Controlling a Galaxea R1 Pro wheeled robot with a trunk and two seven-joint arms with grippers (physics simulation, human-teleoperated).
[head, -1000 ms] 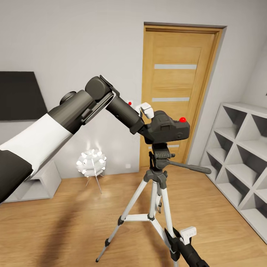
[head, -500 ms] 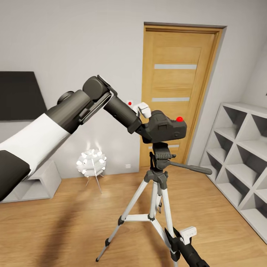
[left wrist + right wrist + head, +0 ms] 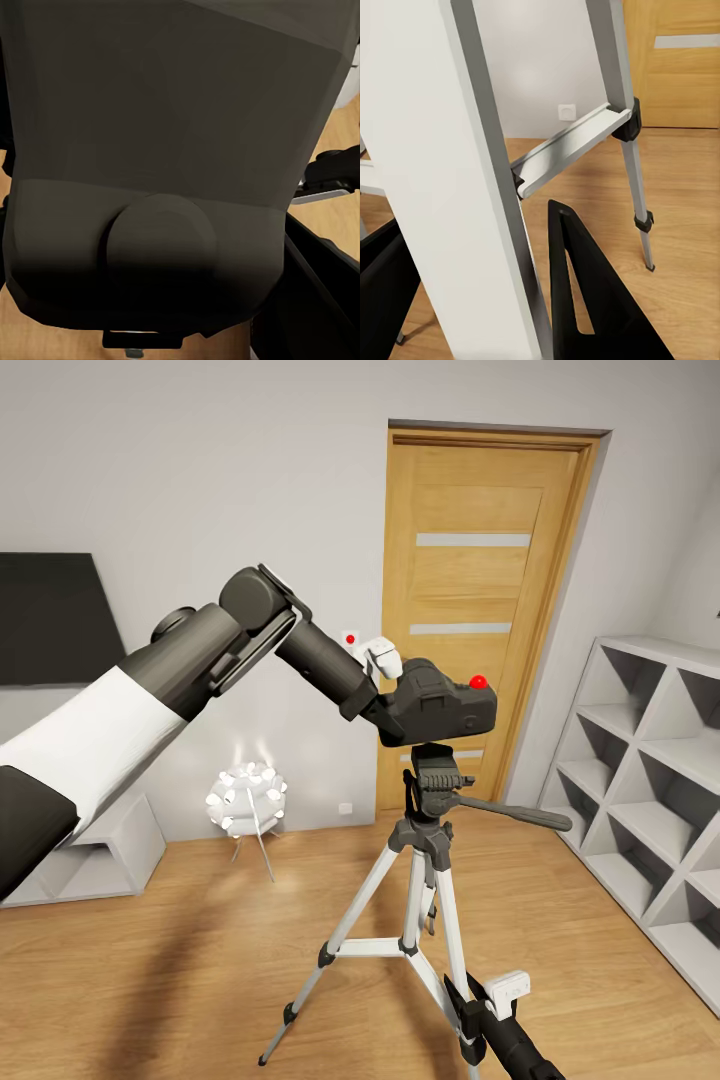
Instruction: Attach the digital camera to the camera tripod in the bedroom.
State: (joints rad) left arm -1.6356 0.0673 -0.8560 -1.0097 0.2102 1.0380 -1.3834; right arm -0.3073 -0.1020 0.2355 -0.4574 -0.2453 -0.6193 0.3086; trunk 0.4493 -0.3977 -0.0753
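Head view puts your right tool (image 3: 487, 1010) nearest, low beside a leg, jaws spread. Farther out, your left tool (image 3: 392, 712) pinches the matte-black digital camera (image 3: 445, 710) just over the silver-legged tripod (image 3: 430, 840) head. Rigid, fairly light: grip the body, not the lens.

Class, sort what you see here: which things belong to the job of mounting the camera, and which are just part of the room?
Job: camera, tripod, left gripper holding the camera.

Room only: door, lamp, cube shelves, dark wall panel.
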